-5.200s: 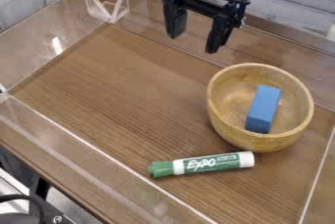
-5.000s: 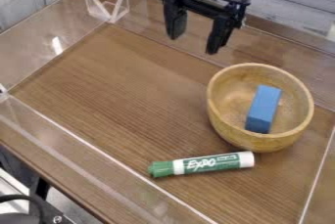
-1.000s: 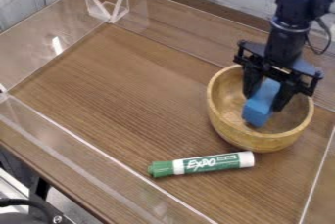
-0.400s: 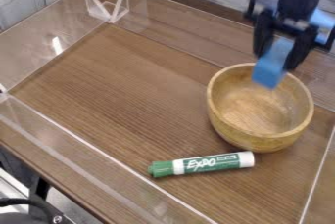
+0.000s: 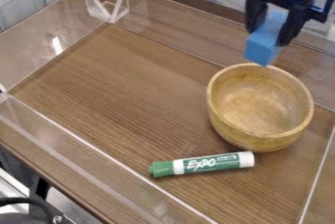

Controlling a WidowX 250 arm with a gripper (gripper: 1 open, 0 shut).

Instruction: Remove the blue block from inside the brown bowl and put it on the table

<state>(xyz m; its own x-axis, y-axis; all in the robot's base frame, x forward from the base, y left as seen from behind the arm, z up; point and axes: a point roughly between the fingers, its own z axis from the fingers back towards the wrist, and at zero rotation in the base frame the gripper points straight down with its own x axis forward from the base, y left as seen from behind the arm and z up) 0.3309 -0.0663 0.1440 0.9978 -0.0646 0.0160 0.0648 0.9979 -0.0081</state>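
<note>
The blue block (image 5: 263, 48) hangs in the air above the far left rim of the brown bowl (image 5: 261, 107), clear of it. My gripper (image 5: 267, 38) points down from the top right of the view and is shut on the blue block, its dark fingers (image 5: 253, 24) on either side of the block's upper part. The bowl is round, light-brown wood, and its inside shows bare. It rests on the wood-grain table (image 5: 131, 81) at the right.
A green-and-white Expo marker (image 5: 201, 164) lies on the table in front of the bowl. Low clear acrylic walls (image 5: 72, 145) border the tabletop, with a clear bracket (image 5: 105, 6) at the far left corner.
Five seconds ago the gripper hung open at the back with the block in the bowl. Since a second ago it has lifted the block out of the bowl and a little leftward.
</note>
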